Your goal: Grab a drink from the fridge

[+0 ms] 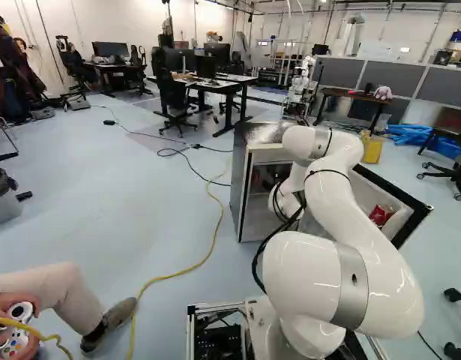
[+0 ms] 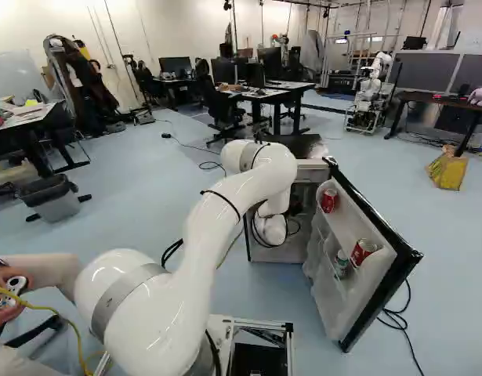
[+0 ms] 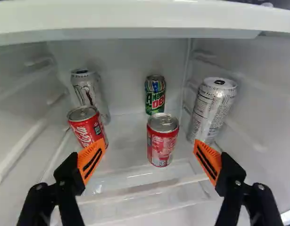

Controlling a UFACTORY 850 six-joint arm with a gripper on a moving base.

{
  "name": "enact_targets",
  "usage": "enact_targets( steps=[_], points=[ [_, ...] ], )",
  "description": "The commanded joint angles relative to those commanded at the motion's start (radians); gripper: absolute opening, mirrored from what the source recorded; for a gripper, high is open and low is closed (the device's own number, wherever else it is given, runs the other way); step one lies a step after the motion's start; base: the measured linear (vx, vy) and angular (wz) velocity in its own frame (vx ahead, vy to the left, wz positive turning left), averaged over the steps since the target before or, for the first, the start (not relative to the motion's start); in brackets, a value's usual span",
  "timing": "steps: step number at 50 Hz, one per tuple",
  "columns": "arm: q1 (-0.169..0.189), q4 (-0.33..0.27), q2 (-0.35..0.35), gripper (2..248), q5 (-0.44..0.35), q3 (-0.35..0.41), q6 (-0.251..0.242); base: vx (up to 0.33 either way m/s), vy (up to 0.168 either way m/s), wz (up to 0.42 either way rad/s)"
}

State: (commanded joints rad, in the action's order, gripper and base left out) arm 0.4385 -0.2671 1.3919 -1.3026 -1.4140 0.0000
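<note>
The small fridge point(image 1: 252, 202) stands with its door open, and my arm reaches into it. In the base views the arm hides the gripper's fingers. Seen from the wrist, the gripper point(image 3: 148, 162) is open, its orange pads wide apart with nothing held. A red can point(image 3: 162, 140) stands upright on the shelf, ahead of the gap between the pads. Another red can point(image 3: 87, 126) is just beyond one pad, with a silver can point(image 3: 88, 89) behind it. A green can point(image 3: 155, 95) stands at the back. A tall white-silver can point(image 3: 212, 109) is beyond the other pad.
The fridge door point(image 2: 358, 258) carries red cans point(image 2: 329, 200) and another can point(image 2: 341, 263). A shelf edge point(image 3: 135, 21) spans above the cans. A person's leg point(image 1: 58, 289) and hands with a controller are beside the base. Another robot point(image 2: 371, 90) stands far back.
</note>
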Motion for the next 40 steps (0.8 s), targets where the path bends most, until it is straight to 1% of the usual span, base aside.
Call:
enact_targets(
  steps=[12, 33, 34, 38, 39, 40],
  points=[
    [0.0, 0.012, 0.013, 247, 0.008, -0.024, 0.0, 0.0, 0.0, 0.0],
    [0.0, 0.015, 0.015, 245, 0.01, -0.027, 0.0, 0.0, 0.0, 0.0],
    [0.0, 0.015, 0.015, 231, 0.01, -0.027, 0.0, 0.0, 0.0, 0.0],
    [0.0, 0.015, 0.015, 231, 0.01, -0.027, 0.0, 0.0, 0.0, 0.0],
    [0.0, 0.015, 0.015, 219, 0.01, -0.027, 0.0, 0.0, 0.0, 0.0],
    [0.0, 0.015, 0.015, 219, 0.01, -0.027, 0.0, 0.0, 0.0, 0.0]
  ],
)
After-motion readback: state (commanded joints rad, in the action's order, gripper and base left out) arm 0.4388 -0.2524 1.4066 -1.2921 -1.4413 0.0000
